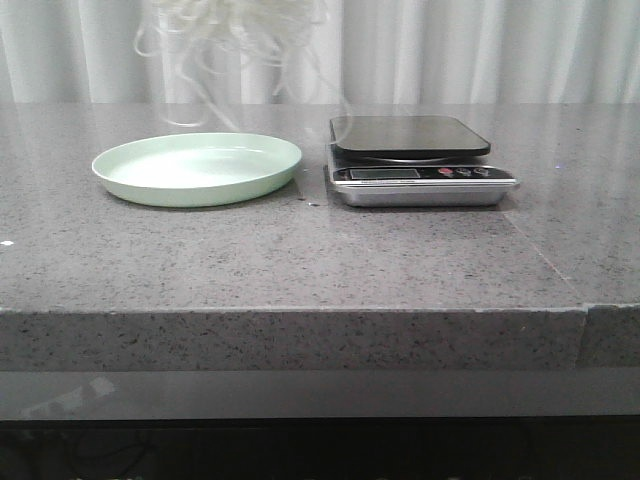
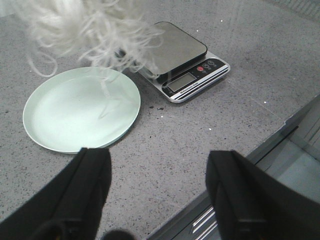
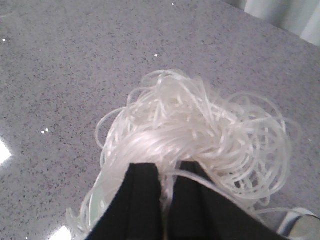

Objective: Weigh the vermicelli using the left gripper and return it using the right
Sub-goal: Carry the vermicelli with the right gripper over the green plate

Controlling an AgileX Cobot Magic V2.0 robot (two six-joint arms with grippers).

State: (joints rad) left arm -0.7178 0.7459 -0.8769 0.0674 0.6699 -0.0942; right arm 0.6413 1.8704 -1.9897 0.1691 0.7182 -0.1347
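The right tool (image 3: 162, 200) has its two black fingers (image 3: 140, 200) almost together, pinched tight on the vermicelli (image 3: 200, 130). Only a thin gap shows between them, with a few white strands caught in it. The rest of the noodles puff out past the fingertips in a big fluffy tangle with many loops.

In the front view the vermicelli (image 1: 235, 30) hangs up in the air, over the far part of the tabletop (image 1: 300, 260). It is above the far side of the plate (image 1: 197, 167) and not touching it. Thin strands trail down from the bunch. The tool itself is out of that view.

The left tool (image 2: 157, 190) has its fingers (image 2: 87, 190) wide apart. Nothing is between them, and they touch nothing. It hangs above the front edge of the tabletop, and looks across to the plate (image 2: 82, 110) and the scale (image 2: 182, 55).

The pale green plate sits on the left half of the tabletop, and its dish is bare. The scale (image 1: 415, 160) sits just beside it on the right, a little apart from it. It has a dark flat top, a small screen and little buttons on the front. The dark top has nothing lying on it.
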